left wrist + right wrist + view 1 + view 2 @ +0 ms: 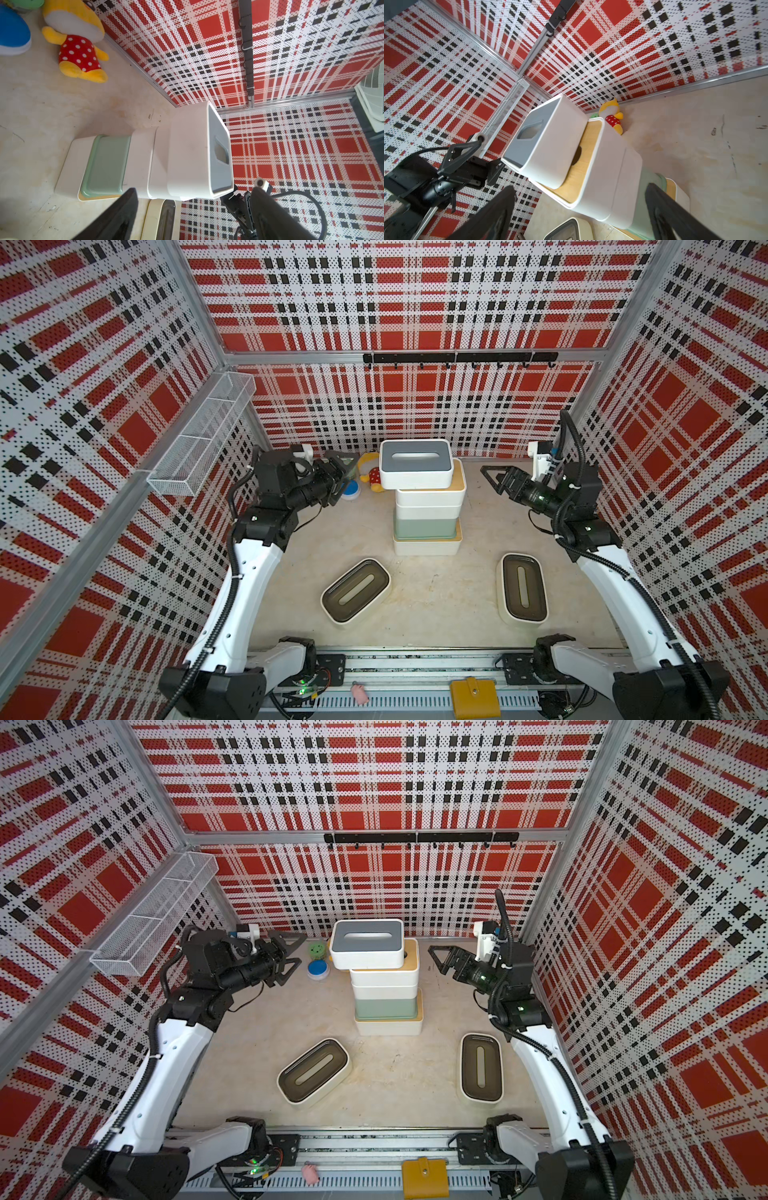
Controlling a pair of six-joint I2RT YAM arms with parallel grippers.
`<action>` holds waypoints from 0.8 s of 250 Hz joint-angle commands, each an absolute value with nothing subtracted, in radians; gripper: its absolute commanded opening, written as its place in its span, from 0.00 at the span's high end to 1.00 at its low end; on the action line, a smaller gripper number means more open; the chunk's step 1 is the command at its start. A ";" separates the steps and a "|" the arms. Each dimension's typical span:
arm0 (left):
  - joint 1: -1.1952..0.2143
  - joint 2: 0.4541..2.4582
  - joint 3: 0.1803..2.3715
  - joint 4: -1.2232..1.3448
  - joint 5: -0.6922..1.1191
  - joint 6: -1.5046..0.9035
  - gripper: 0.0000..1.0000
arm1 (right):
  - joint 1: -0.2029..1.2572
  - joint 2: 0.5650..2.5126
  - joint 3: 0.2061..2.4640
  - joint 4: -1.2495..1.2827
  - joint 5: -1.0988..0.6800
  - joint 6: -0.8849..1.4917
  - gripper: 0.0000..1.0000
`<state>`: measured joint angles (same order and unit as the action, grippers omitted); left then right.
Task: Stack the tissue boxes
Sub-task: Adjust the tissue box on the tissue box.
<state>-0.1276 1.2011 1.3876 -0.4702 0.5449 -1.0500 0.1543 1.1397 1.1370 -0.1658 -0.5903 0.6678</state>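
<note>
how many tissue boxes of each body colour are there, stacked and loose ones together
white boxes: 4, all in the stack: top box, second box, third box, bottom box
pale-green box: 1, in the stack
cream boxes: 2, loose on the table: slanted cream box, straight cream box
total: 7

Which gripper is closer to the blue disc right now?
Left. The left gripper hangs open, much higher than the blue disc. The right gripper, also open, is on the far side of the stack of tissue boxes from it.
</note>
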 commanded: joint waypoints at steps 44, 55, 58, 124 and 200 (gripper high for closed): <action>-0.152 1.350 1.596 -0.594 0.588 -0.852 0.07 | 0.213 1.246 1.271 -0.103 -0.645 0.668 0.00; -0.167 1.379 1.626 -0.614 0.583 -0.833 0.04 | 0.220 1.265 1.292 -0.105 -0.647 0.673 0.00; -0.171 1.387 1.635 -0.620 0.583 -0.827 0.04 | 0.222 1.271 1.298 -0.108 -0.647 0.674 0.00; -0.251 1.531 1.779 -0.683 0.553 -0.748 0.00 | 0.265 1.358 1.396 -0.140 -0.653 0.687 0.00; -0.291 1.585 1.838 -0.684 0.546 -0.740 0.01 | 0.297 1.394 1.427 -0.134 -0.665 0.697 0.00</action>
<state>-0.2775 1.5799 1.7927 -0.6746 0.5594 -0.7654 0.2829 1.3815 1.3922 -0.1684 -0.6506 0.6930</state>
